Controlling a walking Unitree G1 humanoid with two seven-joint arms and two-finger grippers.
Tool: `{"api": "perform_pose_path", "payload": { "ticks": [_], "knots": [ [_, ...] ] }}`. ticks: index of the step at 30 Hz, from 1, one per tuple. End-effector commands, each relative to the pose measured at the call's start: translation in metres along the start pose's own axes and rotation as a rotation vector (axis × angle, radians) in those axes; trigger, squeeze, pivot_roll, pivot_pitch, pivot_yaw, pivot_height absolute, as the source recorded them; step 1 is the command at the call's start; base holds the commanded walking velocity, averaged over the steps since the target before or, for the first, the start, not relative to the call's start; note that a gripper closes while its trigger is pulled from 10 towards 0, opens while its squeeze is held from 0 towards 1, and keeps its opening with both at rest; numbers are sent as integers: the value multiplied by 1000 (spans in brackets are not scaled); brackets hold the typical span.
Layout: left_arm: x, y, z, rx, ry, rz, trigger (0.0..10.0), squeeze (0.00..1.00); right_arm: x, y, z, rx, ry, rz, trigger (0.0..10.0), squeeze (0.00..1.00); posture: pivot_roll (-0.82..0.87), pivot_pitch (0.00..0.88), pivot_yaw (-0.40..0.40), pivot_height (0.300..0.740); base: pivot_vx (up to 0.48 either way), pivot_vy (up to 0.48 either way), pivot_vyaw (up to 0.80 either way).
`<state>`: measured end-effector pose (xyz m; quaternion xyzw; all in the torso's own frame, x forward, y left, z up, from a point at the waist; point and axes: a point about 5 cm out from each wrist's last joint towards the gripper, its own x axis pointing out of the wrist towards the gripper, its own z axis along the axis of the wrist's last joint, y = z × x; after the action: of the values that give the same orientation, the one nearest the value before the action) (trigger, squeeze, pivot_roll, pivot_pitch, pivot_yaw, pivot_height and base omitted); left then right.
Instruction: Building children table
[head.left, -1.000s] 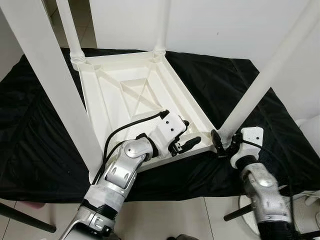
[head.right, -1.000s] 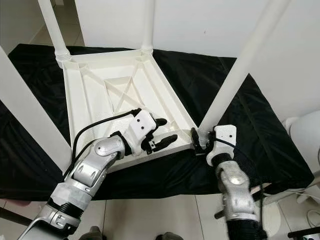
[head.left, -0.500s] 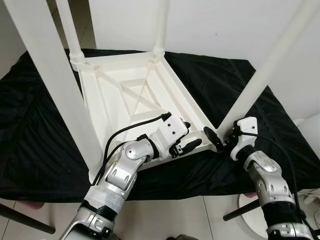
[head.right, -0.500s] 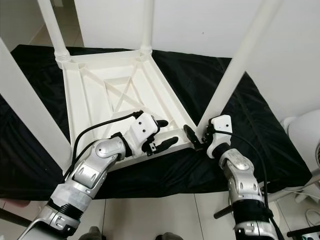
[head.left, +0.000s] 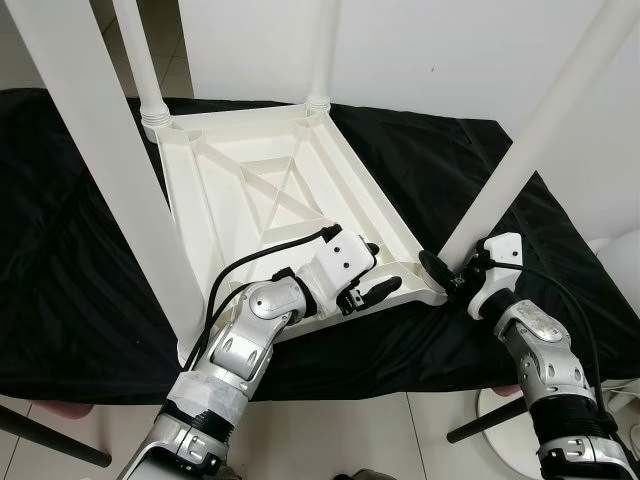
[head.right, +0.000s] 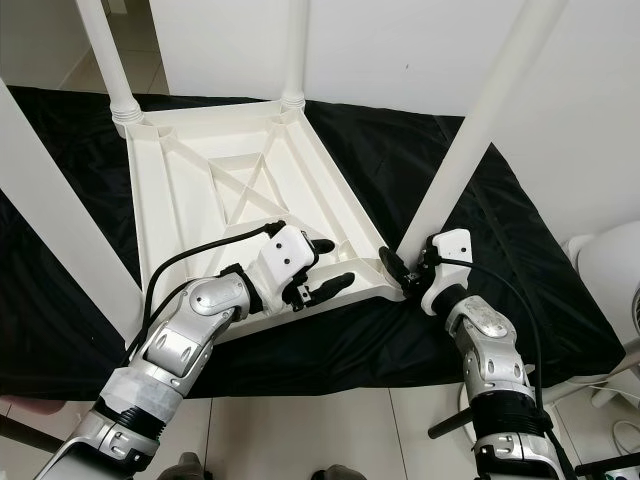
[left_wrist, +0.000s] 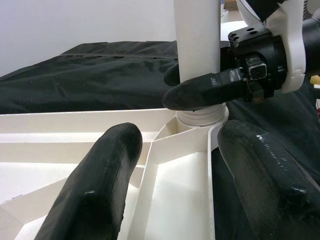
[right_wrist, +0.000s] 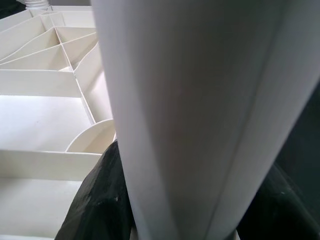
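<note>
White table top (head.left: 270, 195) upside down on black cloth (head.left: 60, 260), legs pointing up, right gripper (head.left: 450, 275) squeezing the near corner leg (head.left: 520, 150) at its base, left gripper (head.left: 372, 272) open over the near edge

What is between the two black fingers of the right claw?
The white table leg stands between the right claw's fingers, near its bottom end at the upturned tabletop. The right wrist view shows it best.

The white plastic table (head.left: 270, 190) lies upside down on a black cloth (head.left: 70, 260), ribbed underside up, with four white legs (head.left: 520, 160) standing upright from its corner sockets.
</note>
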<state>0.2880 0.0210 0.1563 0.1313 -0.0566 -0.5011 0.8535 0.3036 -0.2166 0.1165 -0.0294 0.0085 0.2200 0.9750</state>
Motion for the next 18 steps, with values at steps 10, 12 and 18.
{"api": "perform_pose_path", "payload": {
  "ticks": [10,12,18],
  "knots": [
    [0,2,1,4,-8,50,10000,0,2,7,-11,40,47,-246,10000,0,45,0,-71,740,0,0,0],
    [0,2,1,4,-8,50,10000,0,2,7,-11,40,47,-246,10000,0,45,0,-71,740,0,0,0],
    [1,1,1,3,-9,44,10000,0,0,6,-14,78,84,-537,10000,0,35,0,-66,740,0,0,0]
  ]
}}
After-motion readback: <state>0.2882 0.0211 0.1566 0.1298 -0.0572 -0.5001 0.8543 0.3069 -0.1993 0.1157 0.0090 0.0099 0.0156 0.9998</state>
